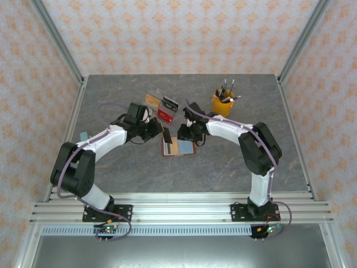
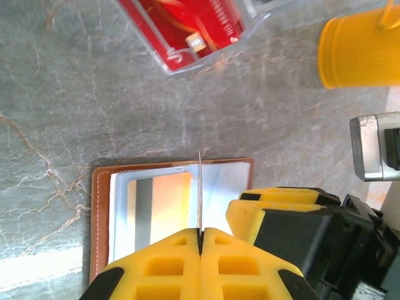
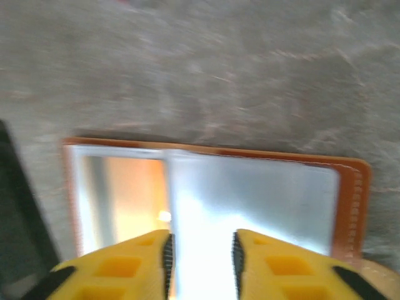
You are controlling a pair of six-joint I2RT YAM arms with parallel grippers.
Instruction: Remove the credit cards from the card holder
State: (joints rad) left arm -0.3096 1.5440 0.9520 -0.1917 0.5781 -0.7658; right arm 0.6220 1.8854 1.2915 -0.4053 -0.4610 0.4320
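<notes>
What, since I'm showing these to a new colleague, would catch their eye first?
The open card holder lies mid-table, pale pockets up. The left gripper is shut on a black credit card, held on edge over it, while the right gripper hangs open above it. A bright yellow pen cup stands at the back right.

1. This is a robotics lab test cell: silver aluminium frame posts [image 1: 56,39] box in the space.
2. Flat peach floral wallpaper panels [image 1: 178,33] serve as its walls.
3. Two black-and-white jointed robot arms [image 1: 106,139] are bolted to silver slotted aluminium rails [image 1: 184,209] at the near edge of a grey marble-patterned counter [image 1: 139,167].
4. Small exposed circuit boards with loose wires [image 1: 106,228] sit at the arm bases.
</notes>
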